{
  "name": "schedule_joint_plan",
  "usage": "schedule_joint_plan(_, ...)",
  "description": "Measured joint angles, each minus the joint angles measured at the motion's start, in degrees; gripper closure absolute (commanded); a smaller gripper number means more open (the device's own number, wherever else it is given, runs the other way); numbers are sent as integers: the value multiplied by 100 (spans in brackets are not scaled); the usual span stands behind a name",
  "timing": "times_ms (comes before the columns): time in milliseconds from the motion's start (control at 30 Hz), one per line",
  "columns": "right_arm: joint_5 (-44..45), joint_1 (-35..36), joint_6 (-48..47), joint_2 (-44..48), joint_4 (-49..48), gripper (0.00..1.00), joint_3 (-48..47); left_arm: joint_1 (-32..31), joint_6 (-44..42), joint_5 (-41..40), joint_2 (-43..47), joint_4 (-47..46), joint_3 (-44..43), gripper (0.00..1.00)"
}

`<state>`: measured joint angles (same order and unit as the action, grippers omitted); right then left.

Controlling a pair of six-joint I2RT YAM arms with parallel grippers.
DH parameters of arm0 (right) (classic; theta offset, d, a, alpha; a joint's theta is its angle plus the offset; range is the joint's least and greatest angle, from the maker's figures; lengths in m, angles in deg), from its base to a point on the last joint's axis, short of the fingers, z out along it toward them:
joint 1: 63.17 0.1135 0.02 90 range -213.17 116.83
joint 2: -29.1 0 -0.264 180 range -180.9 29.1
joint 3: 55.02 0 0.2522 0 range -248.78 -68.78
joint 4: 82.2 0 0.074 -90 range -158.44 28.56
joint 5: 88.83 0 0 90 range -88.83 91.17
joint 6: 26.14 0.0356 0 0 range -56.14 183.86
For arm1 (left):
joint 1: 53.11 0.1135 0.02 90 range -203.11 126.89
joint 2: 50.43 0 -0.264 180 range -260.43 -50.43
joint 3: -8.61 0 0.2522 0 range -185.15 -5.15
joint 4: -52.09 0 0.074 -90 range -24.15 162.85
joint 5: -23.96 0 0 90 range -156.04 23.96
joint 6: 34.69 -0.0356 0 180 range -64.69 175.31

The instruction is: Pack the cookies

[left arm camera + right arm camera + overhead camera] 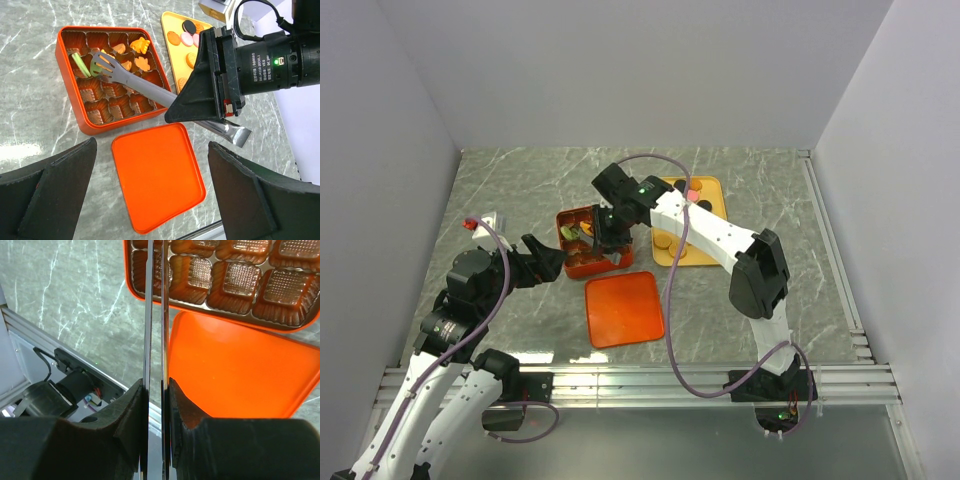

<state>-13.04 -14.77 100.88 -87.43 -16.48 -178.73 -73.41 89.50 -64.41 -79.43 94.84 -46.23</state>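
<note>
Several tan cookies (141, 46) sit in the far cells of the orange-red gridded box (70, 35). More cookies (189, 39), tan, pink and black, lie on a yellow tray (167, 20). My right gripper (610, 232) hangs over the box, shut on metal tongs (135, 80). Their slotted head reaches into a cell beside a green cookie (80, 65); whether the tongs hold it is unclear. In the right wrist view the tongs' arms (155, 315) run nearly together between my right gripper's pads (156, 382). My left gripper (151, 145) stands open and empty, to the left of the box.
The lid (625, 308) lies on the marble table in front of the box (582, 240), and the yellow tray (712, 185) is to the box's right. A small white object with a red part (485, 222) is at the left. Grey walls enclose the table.
</note>
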Motion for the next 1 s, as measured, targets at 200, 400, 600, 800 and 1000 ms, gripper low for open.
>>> schedule_joint_plan(200, 22, 9, -11, -2, 50, 74, -149, 0, 0, -2, 0, 0, 0, 1)
schedule_joint_plan(400, 339, -35, -122, 15, 293, 75, -267, 0, 0, 0, 0, 0, 0, 1)
schedule_joint_plan(600, 629, -372, -302, 365, 426, 75, -20, 0, 0, 2, 0, 0, 0, 1)
schedule_joint_plan(800, 852, -1276, -525, 1285, 452, 74, 809, 0, 0, 4, 0, 0, 0, 1)
schedule_joint_plan(1000, 1067, -2105, -796, 1773, 457, 71, 1379, 0, 0, 4, -13, 0, 0, 0)
